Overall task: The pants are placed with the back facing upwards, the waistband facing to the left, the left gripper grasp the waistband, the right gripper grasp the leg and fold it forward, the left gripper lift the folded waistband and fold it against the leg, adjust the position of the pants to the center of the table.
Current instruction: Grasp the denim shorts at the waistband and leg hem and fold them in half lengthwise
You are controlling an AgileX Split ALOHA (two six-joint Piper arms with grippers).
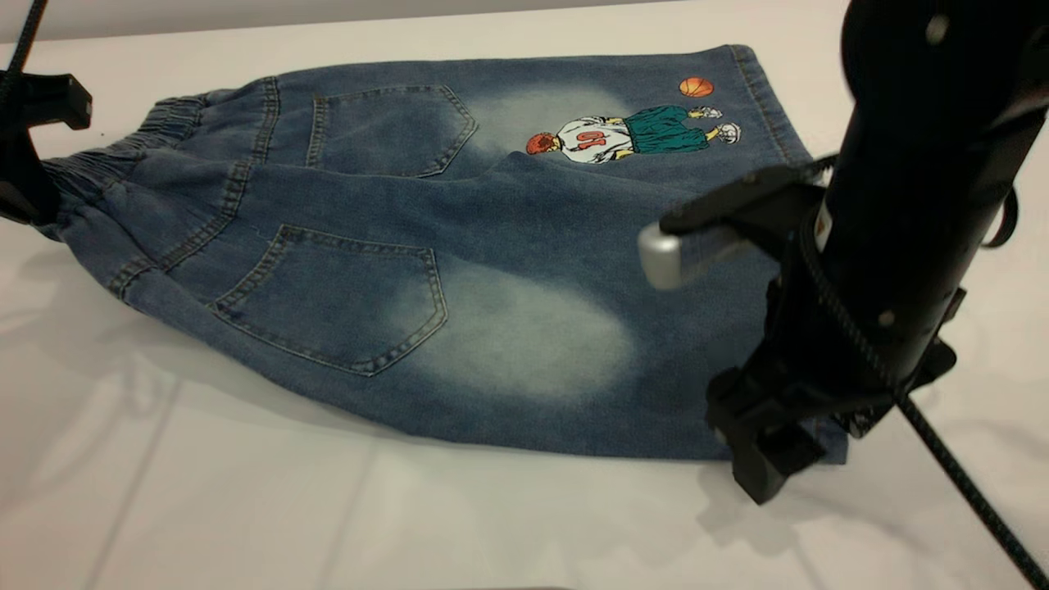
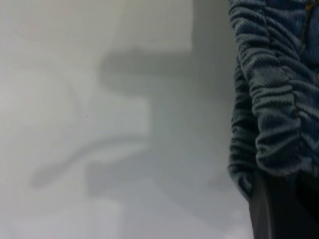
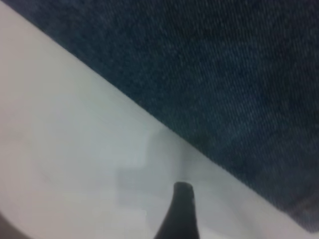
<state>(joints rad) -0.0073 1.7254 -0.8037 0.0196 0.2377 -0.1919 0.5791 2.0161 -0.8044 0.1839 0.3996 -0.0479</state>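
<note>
Denim pants [image 1: 426, 270] are laid flat on the table [image 1: 246, 508], back pockets up, with the waistband [image 1: 123, 156] turned to the left so that each arm can reach its own end. At that end the left gripper [image 1: 29, 156] is set against the gathered band; whether its jaws are apart or pressed on the cloth cannot be told. At the other end the right gripper [image 1: 762, 451] is lowered at the near hem corner of the leg [image 1: 524, 336], the plain one with the pale patch, from where it could be carried forward over the printed leg; its jaws are likewise not shown clearly enough to judge. No fold has yet been made, so the first grasp is judged to be in hand. The whole garment and both arms are given only by the exterior view. The ruffles of the waistband [image 2: 274, 99] are shown close in the left wrist view, and the denim edge against the table [image 3: 75, 149], with one dark fingertip [image 3: 182, 209] just off it, only in the right wrist view.
</note>
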